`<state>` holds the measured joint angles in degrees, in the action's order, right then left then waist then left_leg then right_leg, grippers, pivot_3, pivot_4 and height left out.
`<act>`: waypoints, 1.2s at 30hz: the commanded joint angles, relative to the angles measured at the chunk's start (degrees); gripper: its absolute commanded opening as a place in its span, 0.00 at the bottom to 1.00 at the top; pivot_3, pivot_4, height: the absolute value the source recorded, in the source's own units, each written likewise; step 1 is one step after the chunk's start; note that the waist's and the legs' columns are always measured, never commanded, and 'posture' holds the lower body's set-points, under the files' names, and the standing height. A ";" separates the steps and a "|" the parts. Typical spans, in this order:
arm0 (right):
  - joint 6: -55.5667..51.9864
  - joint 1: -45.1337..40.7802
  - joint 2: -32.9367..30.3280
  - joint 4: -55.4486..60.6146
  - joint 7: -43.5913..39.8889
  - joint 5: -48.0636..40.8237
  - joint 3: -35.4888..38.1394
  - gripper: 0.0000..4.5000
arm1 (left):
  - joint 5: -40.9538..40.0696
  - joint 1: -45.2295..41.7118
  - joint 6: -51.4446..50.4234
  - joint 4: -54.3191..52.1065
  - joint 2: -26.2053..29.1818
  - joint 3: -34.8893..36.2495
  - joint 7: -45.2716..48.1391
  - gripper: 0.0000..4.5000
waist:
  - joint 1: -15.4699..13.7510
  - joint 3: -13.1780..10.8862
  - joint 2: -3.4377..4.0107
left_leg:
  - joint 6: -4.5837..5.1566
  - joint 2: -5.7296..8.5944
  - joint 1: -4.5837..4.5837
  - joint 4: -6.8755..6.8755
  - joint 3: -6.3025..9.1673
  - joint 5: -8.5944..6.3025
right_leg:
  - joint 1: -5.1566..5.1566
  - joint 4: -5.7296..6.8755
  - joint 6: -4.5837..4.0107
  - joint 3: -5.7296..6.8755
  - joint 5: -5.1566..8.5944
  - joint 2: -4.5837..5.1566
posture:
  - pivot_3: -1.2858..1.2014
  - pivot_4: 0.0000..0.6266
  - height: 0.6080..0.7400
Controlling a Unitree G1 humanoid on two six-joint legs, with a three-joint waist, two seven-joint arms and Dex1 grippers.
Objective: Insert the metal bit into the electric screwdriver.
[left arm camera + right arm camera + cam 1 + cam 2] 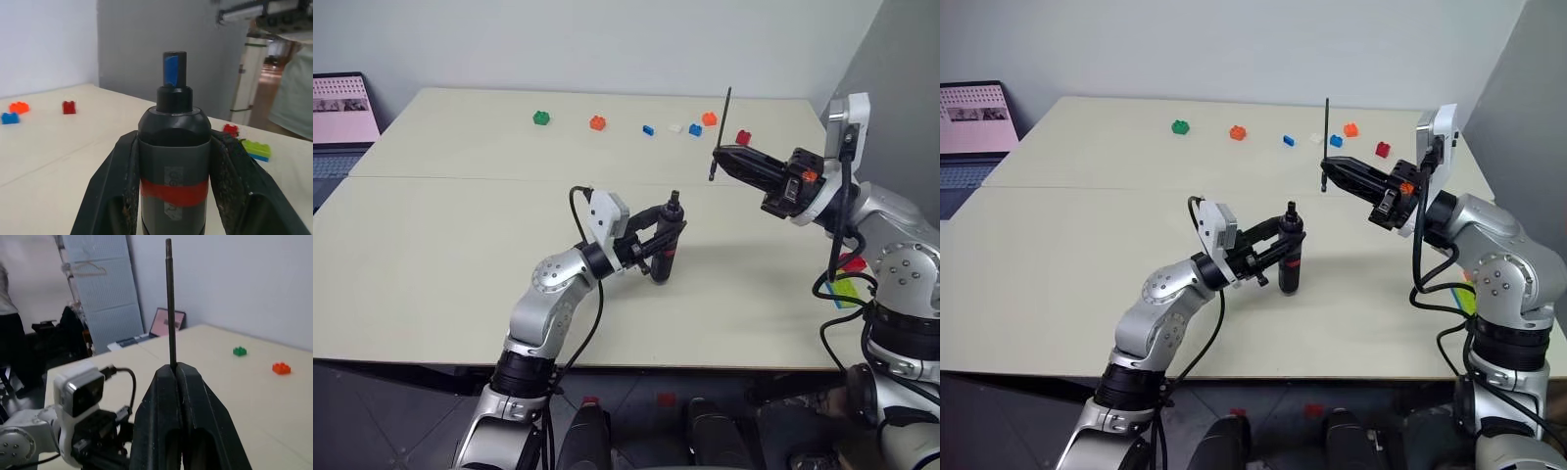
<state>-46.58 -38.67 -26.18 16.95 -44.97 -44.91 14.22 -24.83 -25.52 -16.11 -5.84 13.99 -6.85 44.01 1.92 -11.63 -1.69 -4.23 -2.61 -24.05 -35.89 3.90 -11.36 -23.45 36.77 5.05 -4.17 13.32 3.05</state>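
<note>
Your left tool (664, 238) clamps the electric screwdriver (668, 247) upright above the tabletop (431, 245), blue-tipped nose up; your right tool (722, 159) pinches the metal bit (721, 134) near its lower end, the rod standing near-vertical, higher than and well apart from the screwdriver, to its right; toy bricks (597, 122) dot the far edge.

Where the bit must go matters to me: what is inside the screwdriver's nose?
The screwdriver, clamped upright in the left gripper, shows a blue-marked nose; its bore is hidden. The bit is apart, pinched by the right gripper.
</note>
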 commanded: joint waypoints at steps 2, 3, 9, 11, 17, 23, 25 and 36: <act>3.31 -0.87 -0.08 0.80 -2.09 -2.39 -1.00 0.00 | -0.52 -0.43 3.67 -3.36 0.70 -0.01 3.51 0.36 | 0.00 0.00 0.00 | 0.00 0.00 -0.01 -0.01 0.00 0.00 | 0.00 -0.01 0.00 0.00 0.00 0.00 | 0.52 0.24 1.00; 3.61 -0.95 -0.20 0.44 -2.58 -2.48 -1.38 0.00 | 0.12 -0.05 4.63 -2.72 0.85 -0.16 3.99 0.36 | -0.02 0.00 0.00 | 0.00 0.00 -0.01 -0.01 0.00 0.00 | 0.00 -0.01 0.00 0.00 0.00 0.00 | 0.52 0.24 1.00; 5.21 -0.87 -1.08 -2.20 -6.02 -2.15 -3.44 0.00 | 3.72 2.36 10.40 0.05 1.98 -1.39 6.47 0.36 | -0.03 0.00 0.00 | 0.00 -0.01 0.00 -0.01 0.00 0.00 | 0.00 -0.01 -0.01 0.00 0.00 0.00 | 0.52 0.24 1.00; 5.17 -0.97 -1.47 -3.00 -7.10 -2.45 -3.91 0.00 | 4.19 3.27 11.52 0.70 2.02 -1.42 6.70 0.36 | -0.04 0.00 0.00 | 0.00 0.00 0.00 0.00 0.00 0.00 | 0.00 -0.02 -0.02 0.00 0.01 0.00 | 0.52 0.24 1.00; 5.26 -1.40 -1.78 -4.03 -9.23 -2.86 -5.18 0.00 | 4.23 4.85 13.27 2.28 2.53 -0.55 6.71 0.36 | -0.05 0.00 0.00 | 0.00 -0.02 0.01 0.00 0.00 0.00 | 0.00 -0.01 -0.02 0.00 0.01 0.00 | 0.52 0.24 1.00; 7.64 -0.47 0.05 -4.02 -10.68 -2.33 -6.84 0.00 | 4.10 5.12 13.82 2.95 3.87 0.52 6.88 0.36 | 0.08 0.01 0.00 | 0.00 -0.03 0.04 0.00 0.00 0.00 | 0.00 0.01 -0.03 0.00 0.01 0.00 | 0.52 0.24 1.00; 8.29 -0.56 0.69 -4.11 -11.01 -2.24 -7.39 0.00 | 3.79 5.34 13.58 2.69 4.36 0.75 7.18 0.36 | 0.09 0.01 0.00 | 0.00 -0.03 0.04 0.00 0.00 0.00 | 0.00 0.01 -0.03 0.00 0.01 0.00 | 0.52 0.24 1.00; 14.21 -1.67 2.56 -9.32 -15.68 1.54 -12.17 0.00 | 3.15 5.57 12.48 1.98 5.96 1.01 7.36 0.36 | 0.59 0.02 -0.01 | 0.00 -0.05 0.12 0.00 0.00 0.00 | 0.02 0.04 -0.04 0.01 0.00 -0.01 | 0.52 0.24 1.00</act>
<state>-34.48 -38.87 -23.63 7.96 -59.22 -43.85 1.74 -22.60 -20.44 -3.21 -3.97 18.75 -6.80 51.85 2.51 -11.61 -1.70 -4.23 -2.66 -23.93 -35.89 3.90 -11.37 -23.43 36.82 5.01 -4.16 13.32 3.04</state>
